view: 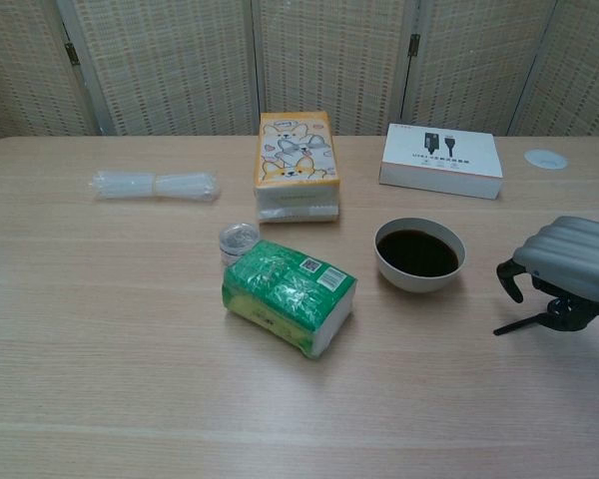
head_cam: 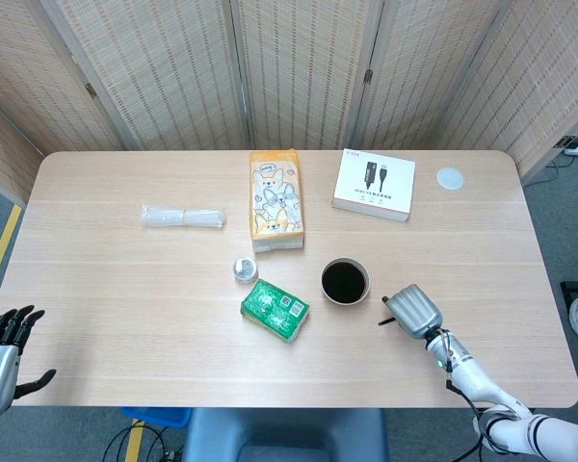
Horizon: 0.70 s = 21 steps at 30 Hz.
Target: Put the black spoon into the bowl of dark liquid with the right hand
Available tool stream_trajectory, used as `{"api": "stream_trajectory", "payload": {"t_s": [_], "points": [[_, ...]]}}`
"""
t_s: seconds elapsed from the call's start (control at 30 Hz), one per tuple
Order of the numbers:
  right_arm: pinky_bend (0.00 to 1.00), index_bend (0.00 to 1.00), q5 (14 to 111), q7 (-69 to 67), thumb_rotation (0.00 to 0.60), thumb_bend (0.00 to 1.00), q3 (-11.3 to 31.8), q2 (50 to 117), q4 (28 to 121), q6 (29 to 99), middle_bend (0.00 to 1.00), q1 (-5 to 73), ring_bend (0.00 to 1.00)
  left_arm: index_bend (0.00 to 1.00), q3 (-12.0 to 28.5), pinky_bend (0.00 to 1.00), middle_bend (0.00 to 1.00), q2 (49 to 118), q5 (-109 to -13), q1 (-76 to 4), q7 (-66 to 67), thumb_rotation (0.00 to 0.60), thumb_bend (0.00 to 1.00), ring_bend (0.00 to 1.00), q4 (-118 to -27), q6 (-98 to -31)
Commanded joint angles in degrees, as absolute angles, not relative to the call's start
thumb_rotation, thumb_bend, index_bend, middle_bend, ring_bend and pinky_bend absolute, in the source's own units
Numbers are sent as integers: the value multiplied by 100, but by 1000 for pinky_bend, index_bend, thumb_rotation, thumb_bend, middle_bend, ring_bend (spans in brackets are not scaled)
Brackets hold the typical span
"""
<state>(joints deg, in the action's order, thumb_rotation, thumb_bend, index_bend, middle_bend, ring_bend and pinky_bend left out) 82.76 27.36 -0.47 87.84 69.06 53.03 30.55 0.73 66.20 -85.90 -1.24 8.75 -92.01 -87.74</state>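
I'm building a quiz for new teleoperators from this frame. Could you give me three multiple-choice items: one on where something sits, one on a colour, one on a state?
1. Where is the bowl relative to the right hand?
A. To the hand's left in the picture
B. Behind the white box
C. On the green pack

2. What colour is the pack nearest the bowl?
A. Red
B. Green
C. Blue

3. Where is the black spoon now?
A. In the bowl
B. Under the right hand, outside the bowl
C. In the left hand

Answers: 1 A, the bowl stands left of the hand in the chest view. 2 B, its wrapper is green. 3 B, its black handle juts out beneath the hand.
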Motion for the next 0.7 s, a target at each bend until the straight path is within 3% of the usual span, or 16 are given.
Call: {"api": "stream_trajectory", "payload": {"t_s": [0.03,0.7], "points": [[1000,507,8115,3101,600,261,-3,8869,6939,5242,915,3092,1000,177,74,155,143,6634,-8588,-116,861,600,136,122,-9152,-8782],[1000,519,7900,3506,600,261,-54,9233,6777,5266,919,3070,1000,177,67,154,143,6714,-8586,-86,576,600,135,122,-8868,-8773]]}}
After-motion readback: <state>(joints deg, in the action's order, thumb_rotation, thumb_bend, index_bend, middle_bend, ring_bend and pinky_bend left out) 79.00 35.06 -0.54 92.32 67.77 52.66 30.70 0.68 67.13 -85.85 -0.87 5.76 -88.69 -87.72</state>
